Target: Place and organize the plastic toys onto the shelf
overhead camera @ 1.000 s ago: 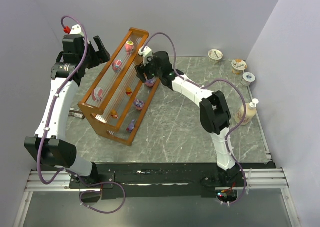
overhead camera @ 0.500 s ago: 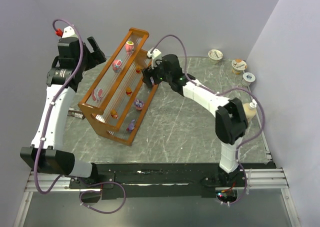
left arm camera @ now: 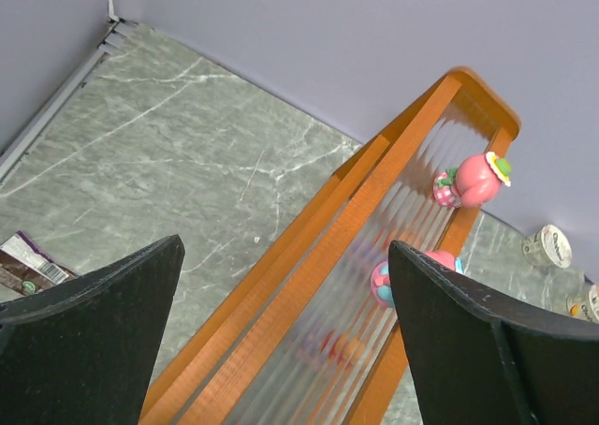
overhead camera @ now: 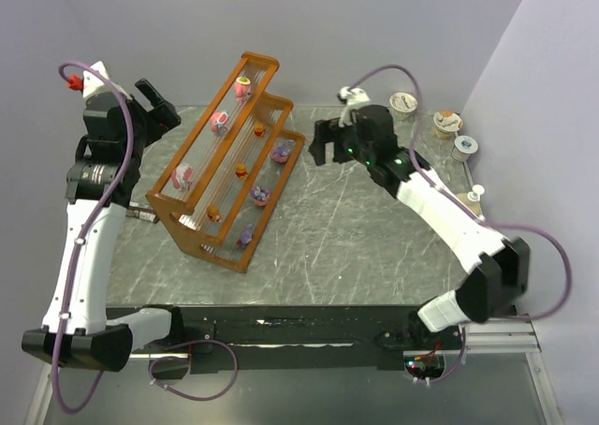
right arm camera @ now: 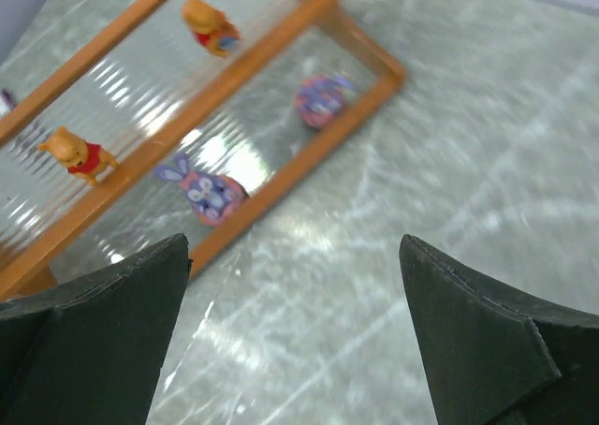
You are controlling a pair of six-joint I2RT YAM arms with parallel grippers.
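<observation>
Plastic toys point(overhead camera: 222, 120) sitting across shelf point(overhead camera: 213, 249) tiers, centre-left of top view. Left tool point(left arm camera: 285, 247) and right tool point(right arm camera: 292, 247) both hanging spread, gripping nothing. Likely finishing: keeping both clear of shelf, avoiding nudging it, checking worktop point(overhead camera: 356, 228) for strays.

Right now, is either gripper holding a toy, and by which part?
Nothing is held. The left gripper is open near the shelf, the right gripper open above the table; both are empty.
</observation>
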